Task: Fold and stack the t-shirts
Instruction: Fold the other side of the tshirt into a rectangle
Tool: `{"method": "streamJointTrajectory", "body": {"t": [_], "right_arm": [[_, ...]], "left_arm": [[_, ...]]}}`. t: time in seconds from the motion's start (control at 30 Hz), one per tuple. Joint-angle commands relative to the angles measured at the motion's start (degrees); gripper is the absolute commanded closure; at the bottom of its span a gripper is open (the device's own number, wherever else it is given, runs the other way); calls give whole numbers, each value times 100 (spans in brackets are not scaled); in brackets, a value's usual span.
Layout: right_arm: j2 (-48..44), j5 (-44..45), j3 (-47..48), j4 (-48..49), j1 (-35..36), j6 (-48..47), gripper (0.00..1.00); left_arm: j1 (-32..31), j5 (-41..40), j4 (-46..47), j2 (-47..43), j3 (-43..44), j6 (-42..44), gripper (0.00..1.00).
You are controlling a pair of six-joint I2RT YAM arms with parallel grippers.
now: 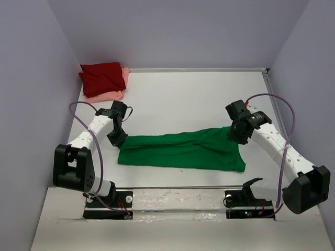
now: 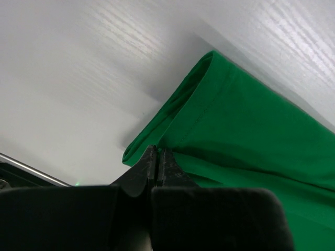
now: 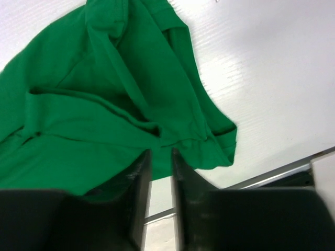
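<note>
From above, we are looking at the green shirt (image 1: pixel 183 151) lying as a long, rumpled band across the near middle of the table (image 1: pixel 183 99). The left claw (image 1: pixel 118 140) is hanging over the shirt's left end. The right claw (image 1: pixel 235 137) is hanging over its far right corner. In the far left corner the dark red shirt (image 1: pixel 102 77) is sitting folded on top of the pink shirt (image 1: pixel 107 95), well apart from the green one.

From the left wrist, we are seeing the left claw (image 2: pixel 157 157) with its fingers pressed together, no gap showing between them. The tips are sitting right at a folded, stitched edge of the green shirt (image 2: pixel 251 130), which is running off to the right. We cannot tell whether any cloth is caught between them.

From the right wrist, we are seeing the right claw (image 3: pixel 160 156) with its fingers standing slightly spread, a narrow gap between them and nothing in it. The green shirt (image 3: pixel 104 78) is lying bunched in folds just beyond the tips, with its hemmed corner reaching out to the right over the white table (image 3: pixel 272 78).
</note>
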Motion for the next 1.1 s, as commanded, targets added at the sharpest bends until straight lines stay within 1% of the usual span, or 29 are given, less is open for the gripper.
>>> {"method": "streamJointTrajectory", "body": {"t": [0.0, 0.03, 0.1, 0.2, 0.23, 0.3, 0.37, 0.4, 0.43, 0.47, 0.5, 0.57, 0.6, 0.63, 0.77, 0.8, 0.83, 0.87, 0.9, 0.93, 1.07], "right_arm": [[-219, 173, 37, -240, 161, 264, 51], [-237, 181, 29, -240, 162, 273, 48], [-306, 269, 72, -232, 214, 274, 47], [-298, 235, 90, -153, 215, 99, 46], [-229, 165, 90, -48, 215, 11, 47], [-132, 199, 143, -21, 284, -86, 48], [17, 146, 195, 137, 285, -184, 48], [53, 146, 300, 173, 337, -279, 51], [132, -54, 344, 425, 338, -454, 53], [132, -56, 406, 497, 338, -526, 53], [272, -125, 554, 533, 338, -579, 58], [413, -379, 696, 761, 338, -728, 62], [570, -398, 766, 788, 338, -737, 69], [650, -451, 871, 893, 338, -807, 71], [1002, -600, 1056, 1043, 391, -1001, 74], [1116, -575, 1126, 1052, 391, -1027, 84], [1178, -592, 1162, 1104, 391, -1097, 91], [1239, -722, 1223, 1122, 391, -1141, 100], [1283, -767, 1241, 1148, 391, -1142, 100], [1353, -1003, 1241, 1279, 391, -1229, 100], [1573, -1312, 1320, 1438, 391, -1361, 100]], "left_arm": [[5, -186, -178, -320, -224, -96, 99], [-3, -168, -196, -329, -233, -96, 99], [-3, -264, -266, -337, -268, -113, 99], [-38, -580, -397, -583, -259, -271, 98], [-99, -851, -459, -653, -129, -411, 98], [-196, -1116, -627, -821, 21, -587, 96], [-205, -1109, -802, -874, 188, -658, 96], [-205, -1048, -863, -917, 224, -650, 96], [-266, -1091, -934, -953, 276, -815, 97], [-267, -1126, -978, -953, 294, -817, 97], [-380, -1126, -891, -1014, 277, -843, 97], [-425, -1021, -873, -980, 154, -808, 97], [-442, -968, -908, -936, 137, -747, 98], [-460, -924, -943, -892, 84, -746, 98], [-618, -548, -935, -1022, -126, -843, 99], [-653, -424, -873, -1189, -197, -852, 100], [-662, -353, -899, -1268, -259, -921, 100], [-688, -292, -943, -1417, -346, -1000, 100], [-724, -282, -987, -1506, -382, -1097, 100], [-820, -291, -1065, -1689, -469, -1289, 100], [-838, -527, -1399, -1980, -470, -1616, 100]]}}
